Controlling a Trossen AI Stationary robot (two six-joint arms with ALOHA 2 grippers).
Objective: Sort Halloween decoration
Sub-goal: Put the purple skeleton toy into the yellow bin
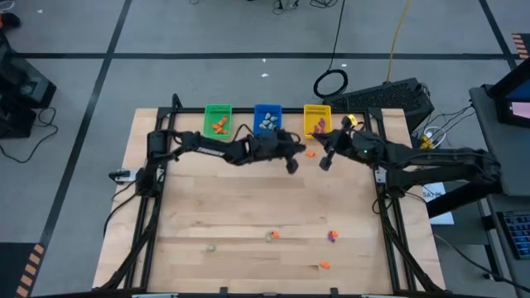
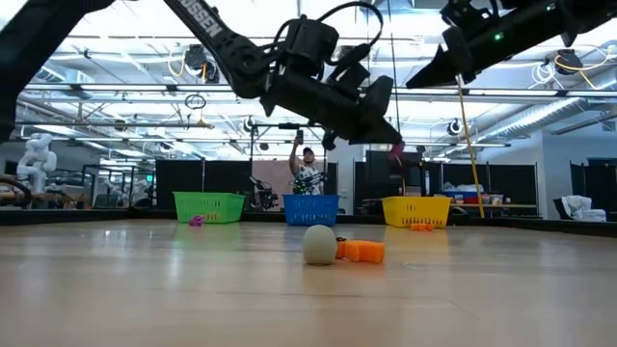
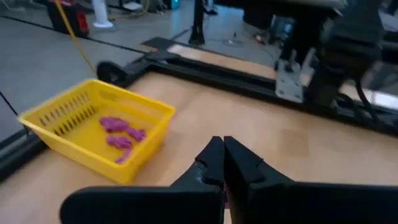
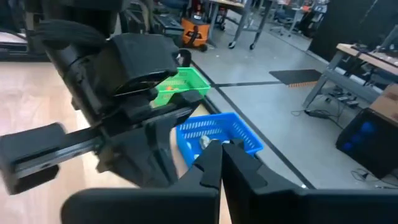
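We are in the carrying step of the sorting, as we judge it. The left gripper [image 1: 291, 165] hangs above the desk [image 1: 248, 215] near the far edge, in front of the blue bin [image 1: 267, 118] and not far from the yellow bin [image 1: 317, 118]. In the low view a small purple piece [image 2: 395, 151] shows at the tip of this gripper, so we think it holds a purple trinket. In its own wrist view the fingers are pressed together, and we cannot see the piece clearly there.

The yellow bin [image 3: 99, 127] already has purple trinkets [image 3: 121, 134] inside, so the next move calls for bringing the left gripper over this bin and opening it there.

The right gripper [image 1: 325, 162] is also raised near the far edge, just beside the left one. Its fingers are closed and we see nothing between them.

Other trinkets lie near the near edge of the desk: a pale ball [image 2: 320, 244] touching an orange piece [image 2: 362, 252], a purple one [image 1: 332, 236] and another orange one [image 1: 325, 265]. One orange piece [image 1: 311, 152] lies near the yellow bin. The green bin [image 1: 218, 120] holds orange trinkets
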